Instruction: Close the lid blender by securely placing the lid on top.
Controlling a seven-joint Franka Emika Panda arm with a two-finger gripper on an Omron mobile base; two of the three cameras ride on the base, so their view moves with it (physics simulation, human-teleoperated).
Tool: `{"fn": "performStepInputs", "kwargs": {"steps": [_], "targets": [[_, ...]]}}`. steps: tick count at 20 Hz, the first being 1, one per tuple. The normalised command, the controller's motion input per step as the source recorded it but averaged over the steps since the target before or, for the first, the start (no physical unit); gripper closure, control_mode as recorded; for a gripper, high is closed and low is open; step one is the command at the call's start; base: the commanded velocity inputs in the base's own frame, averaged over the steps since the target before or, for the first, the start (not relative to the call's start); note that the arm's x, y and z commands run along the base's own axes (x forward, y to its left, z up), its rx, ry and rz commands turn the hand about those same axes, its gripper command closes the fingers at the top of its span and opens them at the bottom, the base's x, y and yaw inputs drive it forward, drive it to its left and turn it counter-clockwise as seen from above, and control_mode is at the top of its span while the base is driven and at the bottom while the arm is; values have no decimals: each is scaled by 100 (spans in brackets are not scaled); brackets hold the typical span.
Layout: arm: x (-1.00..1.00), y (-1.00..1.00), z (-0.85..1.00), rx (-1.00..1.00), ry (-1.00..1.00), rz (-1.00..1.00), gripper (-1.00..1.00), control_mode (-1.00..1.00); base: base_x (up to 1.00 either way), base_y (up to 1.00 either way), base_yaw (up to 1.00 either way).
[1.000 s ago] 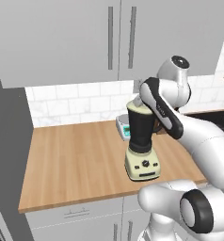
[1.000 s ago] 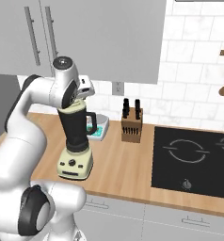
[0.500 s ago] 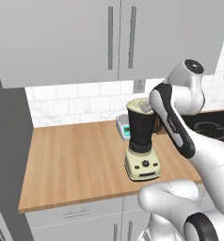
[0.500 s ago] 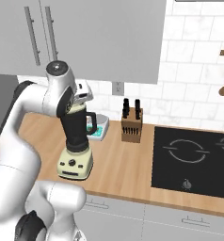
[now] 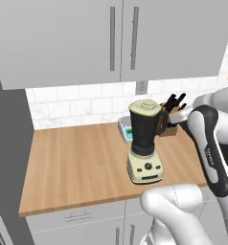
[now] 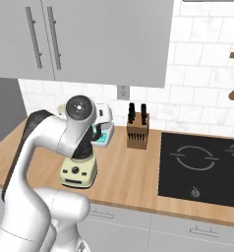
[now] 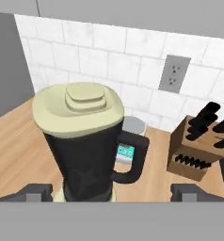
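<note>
The blender (image 5: 146, 131) stands on the wooden counter, its dark tapered jar (image 7: 85, 162) on a cream base (image 6: 78, 172) with a black dial. The pale cream-yellow lid (image 7: 78, 107) sits flat on the jar's rim, knob up, and it also tops the jar as the lid (image 5: 145, 106) in the left base view. My gripper (image 7: 114, 192) is open, level with the jar and drawn back from it to the handle side. Its fingertips (image 7: 36, 192) stand wide apart and hold nothing. In the right base view my arm hides the jar and lid.
A brown knife block (image 7: 196, 150) stands right of the blender by the tiled wall, close to my hand. A small grey scale (image 5: 127, 129) with a teal display sits behind the blender. A black cooktop (image 6: 202, 162) lies farther right. Cabinets hang overhead.
My hand has pulled away from the top of the jar toward the right. The lid stays on the rim, free of the gripper.
</note>
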Motion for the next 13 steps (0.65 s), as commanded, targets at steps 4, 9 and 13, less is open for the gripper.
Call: {"fn": "performStepInputs", "kwargs": {"steps": [4,9,13], "targets": [[-26,-62,0,30,-10,3,-100,-100,0,0,0],[-21,-64,0,30,-10,1,-100,-100,0,0,0],[-16,-64,0,29,-8,0,-100,-100,0,0,0]]}}
